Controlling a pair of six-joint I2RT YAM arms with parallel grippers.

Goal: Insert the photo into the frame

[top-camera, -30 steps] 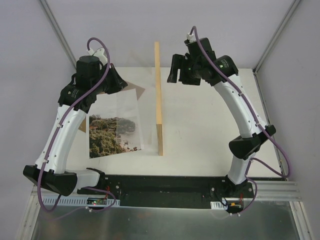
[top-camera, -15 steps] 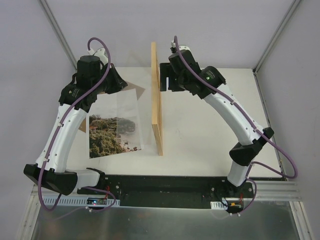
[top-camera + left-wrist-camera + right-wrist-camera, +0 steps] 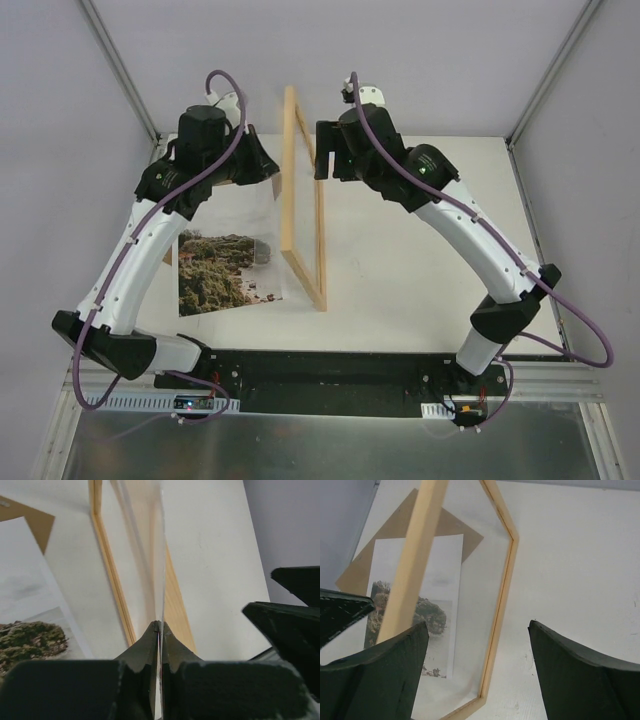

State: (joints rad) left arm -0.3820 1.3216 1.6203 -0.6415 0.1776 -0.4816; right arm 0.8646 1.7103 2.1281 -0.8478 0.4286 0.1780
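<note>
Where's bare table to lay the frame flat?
Best: the bare table between the frame and the right arm, running to the near edge. Left of the frame is crowded: photo lying over the backing board, left arm above.

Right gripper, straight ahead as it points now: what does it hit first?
Probably the frame: the open right gripper points at its opening and wooden rail, with the table behind. Depth unclear.
</note>
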